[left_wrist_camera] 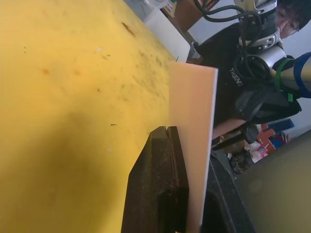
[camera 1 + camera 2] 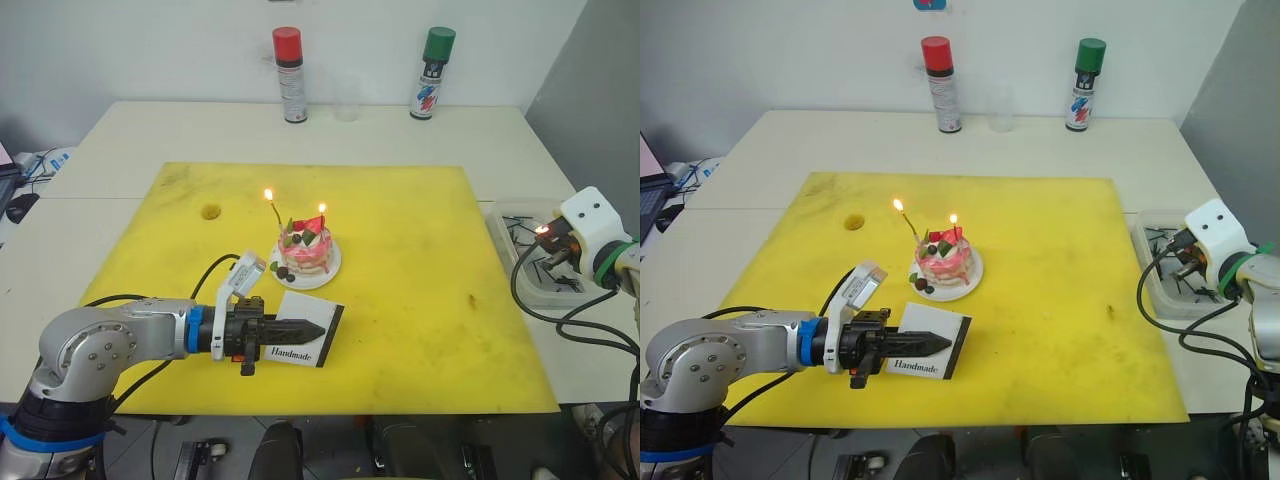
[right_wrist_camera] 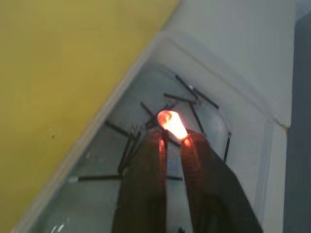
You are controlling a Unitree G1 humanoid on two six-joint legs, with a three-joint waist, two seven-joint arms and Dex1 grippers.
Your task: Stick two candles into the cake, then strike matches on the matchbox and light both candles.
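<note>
While both candles [image 2: 273,210] stood lit in the cake [image 2: 305,249], the matchbox [image 2: 309,334] lay just in front of it, pinched flat by the left end effector [image 2: 308,328], long axis pointing rightward. Right of the cake, the right end effector [image 3: 174,135] pinched a burning match [image 3: 171,124] over a tray [image 2: 512,250] of black matches [image 3: 129,145]; its wrist view showed the flame at its tips.

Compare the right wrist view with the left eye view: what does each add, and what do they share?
Right wrist alone: loose black matches lying in the clear tray, under the flame at the right pincer.

Left eye alone: two lit candles in the cake, and the left pincer clamping the matchbox.

Shared: the yellow mat, tray, and burning flame.
</note>
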